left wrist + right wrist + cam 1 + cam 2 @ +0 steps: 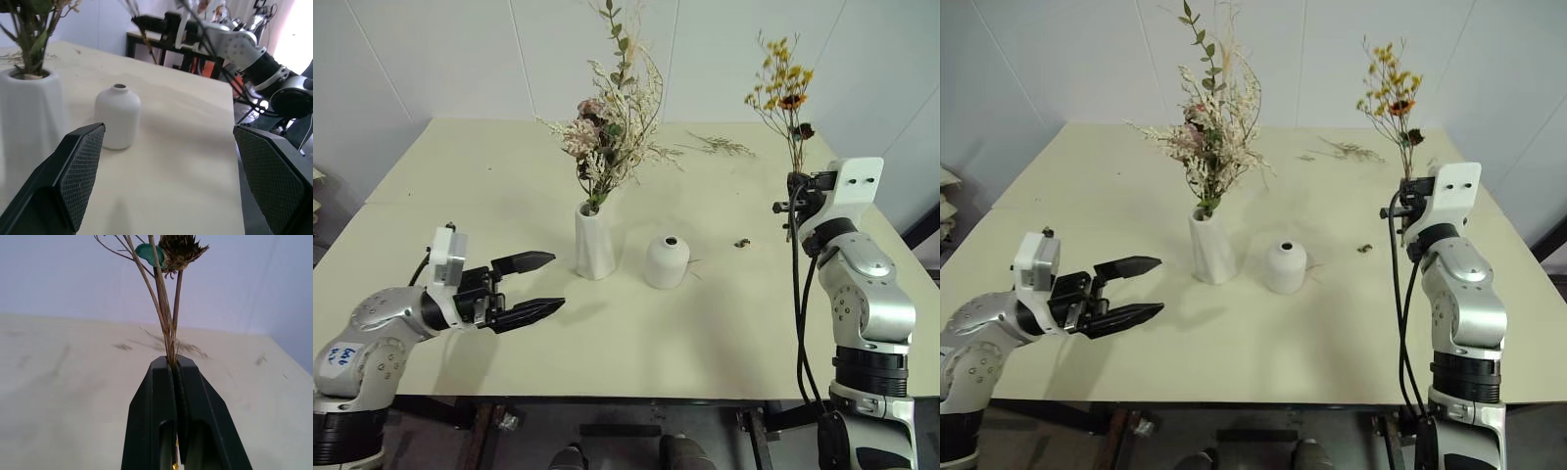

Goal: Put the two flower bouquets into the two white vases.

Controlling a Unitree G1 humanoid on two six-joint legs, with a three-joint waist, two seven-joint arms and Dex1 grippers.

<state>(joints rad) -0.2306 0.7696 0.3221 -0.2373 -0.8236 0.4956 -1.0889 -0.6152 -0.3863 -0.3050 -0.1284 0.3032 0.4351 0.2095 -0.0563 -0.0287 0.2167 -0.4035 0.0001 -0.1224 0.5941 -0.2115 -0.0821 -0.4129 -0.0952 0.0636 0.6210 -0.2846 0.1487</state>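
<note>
The larger bouquet (612, 122) of green leaves, pale sprigs and pink blooms stands in the tall tapered white vase (594, 243) at the table's middle. Just right of it sits the short rounded white vase (667, 261), its top hole unfilled. My right gripper (793, 208) is shut on the stems (166, 328) of the thin yellow-orange bouquet (784, 93), holding it upright above the table's right side. My left gripper (540, 284) hovers open at the front left, pointing toward the vases, with nothing between its fingers (80, 166).
Loose dried sprigs (720, 145) lie at the table's (489, 186) back right, and a small flower scrap (742, 242) rests right of the round vase. White walls close in behind the table.
</note>
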